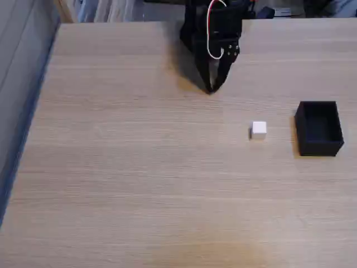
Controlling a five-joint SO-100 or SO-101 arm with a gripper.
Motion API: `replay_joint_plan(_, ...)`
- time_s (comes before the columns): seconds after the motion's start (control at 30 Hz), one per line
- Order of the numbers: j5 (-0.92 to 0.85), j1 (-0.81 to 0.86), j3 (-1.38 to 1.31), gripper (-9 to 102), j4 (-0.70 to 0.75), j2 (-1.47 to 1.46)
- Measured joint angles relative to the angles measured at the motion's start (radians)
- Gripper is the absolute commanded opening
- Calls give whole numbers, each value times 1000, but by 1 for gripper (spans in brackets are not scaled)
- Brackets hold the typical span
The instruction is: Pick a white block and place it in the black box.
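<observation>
Pale wood-grain table [139, 167], smooth and matte. At the far edge, a black arm [215, 28] with red and white wires, claw [211, 89] pointing down, tips drawn together to a point just over the tabletop, clenched on nothing. Small white block [259, 129], plain matte cube, resting on the table well apart from the claw. Just right of it, not touching, black box [319, 146], rectangular, thin-walled, open-topped.

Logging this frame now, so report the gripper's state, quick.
Gripper: shut, tips together at the wooden table, holding nothing. The small matte white cube lies apart from it, beside the open-topped matte black box.
</observation>
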Motion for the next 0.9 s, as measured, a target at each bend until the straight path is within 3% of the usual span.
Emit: replay_joint_plan(0.9,-9,-38,0,0,0,0)
